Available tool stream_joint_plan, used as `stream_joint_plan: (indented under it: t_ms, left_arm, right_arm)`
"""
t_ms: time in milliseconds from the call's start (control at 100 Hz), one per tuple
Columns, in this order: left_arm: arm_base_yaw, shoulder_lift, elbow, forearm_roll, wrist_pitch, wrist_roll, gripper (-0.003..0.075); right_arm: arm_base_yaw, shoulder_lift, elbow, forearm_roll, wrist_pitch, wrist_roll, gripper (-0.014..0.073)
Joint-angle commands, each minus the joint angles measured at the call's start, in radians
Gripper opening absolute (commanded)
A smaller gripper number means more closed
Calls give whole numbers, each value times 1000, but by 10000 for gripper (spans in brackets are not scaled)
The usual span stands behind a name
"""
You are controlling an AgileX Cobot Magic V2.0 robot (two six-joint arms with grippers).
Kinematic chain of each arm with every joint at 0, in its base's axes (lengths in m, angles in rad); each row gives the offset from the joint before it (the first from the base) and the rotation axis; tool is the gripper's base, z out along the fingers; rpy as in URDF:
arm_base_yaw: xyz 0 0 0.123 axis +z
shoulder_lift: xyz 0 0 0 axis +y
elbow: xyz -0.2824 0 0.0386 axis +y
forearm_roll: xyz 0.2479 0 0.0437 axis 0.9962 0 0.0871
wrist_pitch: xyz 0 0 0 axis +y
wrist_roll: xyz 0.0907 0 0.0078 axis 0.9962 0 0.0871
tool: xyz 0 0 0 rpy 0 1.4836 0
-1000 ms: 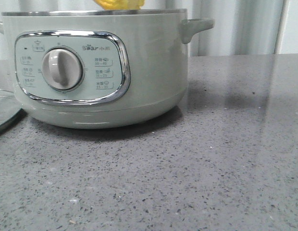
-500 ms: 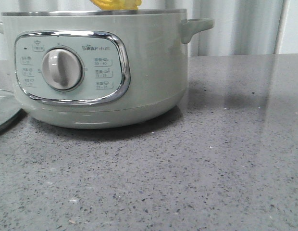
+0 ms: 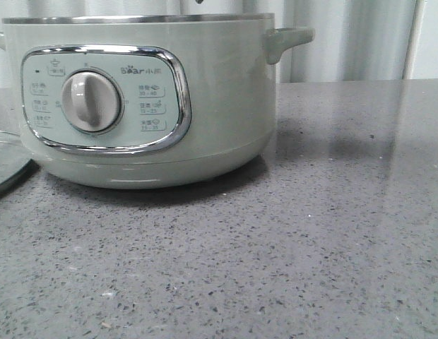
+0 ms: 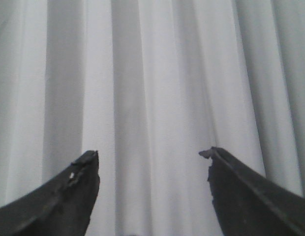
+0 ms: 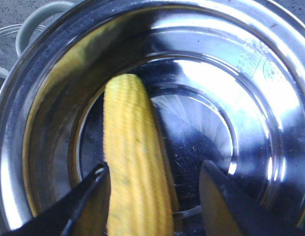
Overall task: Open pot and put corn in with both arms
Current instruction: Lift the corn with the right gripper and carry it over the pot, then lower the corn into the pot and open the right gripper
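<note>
While the glass lid [image 3: 6, 161] lies flat at the worktop's [image 3: 311, 247] left edge, only a sliver of it in view, one pot [image 3: 145, 99] stands just beside it on the left half of the worktop, its lid off and steel rim bare. One grey dial [image 3: 91, 101] sits in the chrome-framed panel; one side handle [image 3: 288, 39] shows fully at the pot's right, and a second barely shows at the left edge.

Left gripper [image 4: 152, 157]: two dark fingers [image 4: 69, 191] set wide apart, nothing between them, only pale curtain [image 4: 157, 73] behind.

Right gripper [image 5: 152, 172]: two fingers [image 5: 88, 201] spread apart, held over the pot's [image 5: 251, 78] open mouth. One corn [image 5: 135, 162] lies inside on the shiny steel floor, slightly blurred. It lies between the fingers in this view; whether the left finger touches it cannot be told. The front view shows no corn above the rim. The worktop's right half carries only reflections.
</note>
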Motion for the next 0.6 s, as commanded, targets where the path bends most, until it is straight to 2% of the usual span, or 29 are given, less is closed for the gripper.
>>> stream_joint_plan:
  t_ms: [0, 90, 170, 270, 340, 460, 480, 590]
  left_arm:
    - [-1, 1, -36, 2, -62, -5, 419]
    - [-1, 1, -36, 26, -47, -5, 418]
    - [-1, -7, -36, 52, -22, -16, 389]
    - [-1, -32, -36, 81, 14, -55, 287]
    - [-1, -57, -36, 81, 43, -58, 185]
    - [-1, -110, -36, 81, 124, -58, -1]
    - [-1, -120, -36, 81, 140, -58, -20]
    - [-1, -173, -36, 77, 206, -58, -20]
  right_arm:
    - [0, -52, -34, -2, -49, -17, 317]
    - [0, -74, -34, -33, -49, -22, 281]
    - [0, -97, -34, -76, -44, -22, 211]
    - [0, -132, -34, -125, -26, -17, 108]
    - [0, -159, -34, -154, -19, -17, 30]
    - [0, -196, -28, -172, -19, -17, -46]
    - [0, -203, -28, -172, -19, -17, -53]
    - [0, -228, -28, -181, -19, -22, -60]
